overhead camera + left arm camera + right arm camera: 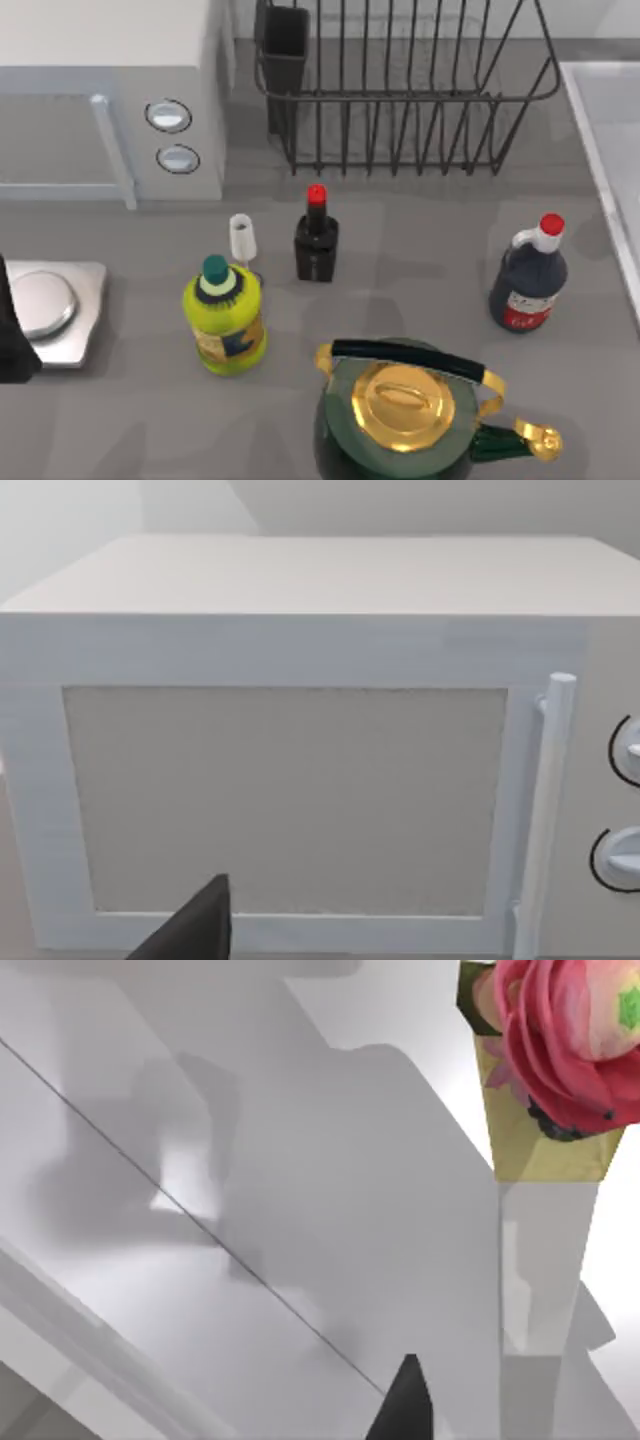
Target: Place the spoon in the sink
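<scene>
Sink (612, 150): pale basin with raised rim at the table's right edge, beside the dark wire dish rack (405, 90); spoon not discernible; dark sauce bottle (528, 277) near the sink's front; green-and-gold kettle (405, 415), red-capped bottle (316, 238) and yellow bottle (226, 318) mid-table; microwave (110, 100) far left; left arm at the left edge; whether either gripper is wide or narrow cannot be told.

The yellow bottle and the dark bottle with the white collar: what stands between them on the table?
In the top view, the small black bottle stands between the yellow bottle and the dark bottle, with the green kettle nearer the camera.
</scene>
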You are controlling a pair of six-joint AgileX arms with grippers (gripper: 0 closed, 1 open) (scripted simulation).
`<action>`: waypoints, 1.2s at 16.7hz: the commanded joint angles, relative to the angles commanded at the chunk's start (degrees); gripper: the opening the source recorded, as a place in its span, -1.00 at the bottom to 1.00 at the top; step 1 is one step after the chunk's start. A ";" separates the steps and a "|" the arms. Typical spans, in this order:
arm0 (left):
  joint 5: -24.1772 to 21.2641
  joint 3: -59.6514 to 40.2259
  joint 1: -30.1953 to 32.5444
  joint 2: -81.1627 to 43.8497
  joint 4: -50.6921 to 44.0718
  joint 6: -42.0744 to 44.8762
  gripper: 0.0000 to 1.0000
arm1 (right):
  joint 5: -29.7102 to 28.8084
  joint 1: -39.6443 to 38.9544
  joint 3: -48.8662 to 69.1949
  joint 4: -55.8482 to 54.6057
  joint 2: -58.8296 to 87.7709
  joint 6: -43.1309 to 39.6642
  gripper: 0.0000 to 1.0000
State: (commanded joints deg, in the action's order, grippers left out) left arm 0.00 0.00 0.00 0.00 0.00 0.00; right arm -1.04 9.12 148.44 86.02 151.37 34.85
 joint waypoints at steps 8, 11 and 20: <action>0.00 0.00 0.00 0.00 0.00 0.00 1.00 | 0.02 -0.03 -8.35 -6.23 -2.43 0.27 -1.00; 0.00 0.00 0.00 0.00 0.00 0.00 1.00 | 0.02 -0.03 -8.35 -6.23 -2.43 0.27 -0.55; 0.00 0.00 0.00 0.00 0.00 0.00 1.00 | 0.02 -0.03 -8.35 -6.23 -2.43 0.27 0.81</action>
State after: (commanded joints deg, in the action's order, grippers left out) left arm 0.00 0.00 0.00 0.00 0.00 0.00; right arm -1.03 9.09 140.10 79.79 148.94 35.11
